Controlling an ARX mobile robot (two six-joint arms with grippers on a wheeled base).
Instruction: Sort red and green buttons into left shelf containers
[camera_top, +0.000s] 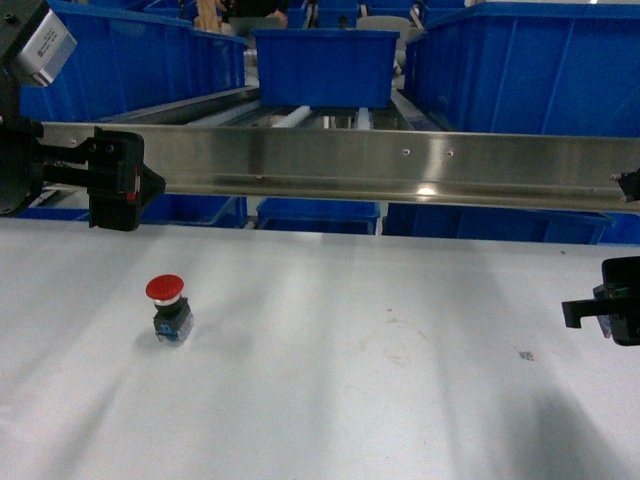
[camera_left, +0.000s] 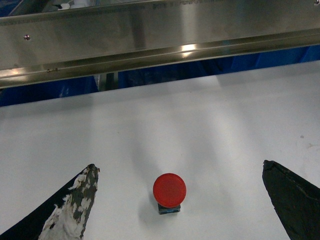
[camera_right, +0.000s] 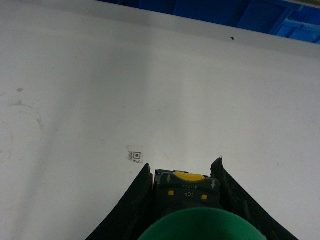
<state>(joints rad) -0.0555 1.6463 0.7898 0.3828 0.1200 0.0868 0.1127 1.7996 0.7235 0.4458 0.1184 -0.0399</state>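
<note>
Your right gripper (camera_right: 182, 192) is closed on the green button (camera_right: 200, 225) — both fingers press the sides of its dark block, whose top shows a yellow patch and the word TOP, and the green cap fills the bottom of the wrist view. In the head view that gripper (camera_top: 590, 308) sits at 3 o'clock, low over the table (camera_top: 380, 400). A small square mark (camera_right: 135, 156) lies on the table just off the left fingertip at 11 o'clock.

Your left gripper (camera_left: 180, 200) is spread wide and holds nothing. The red button (camera_left: 169, 192) stands upright on the table well below and beyond its fingers (camera_left: 80, 200), touching neither — one finger is scuffed white. In the head view the red button (camera_top: 168, 305) stands at 8 o'clock, with the left gripper (camera_top: 125, 185) above it at 10 o'clock.

Beyond the table runs the shelf's steel rail (camera_top: 400, 165), with blue bins (camera_top: 325, 65) above on roller tracks and more below it.
</note>
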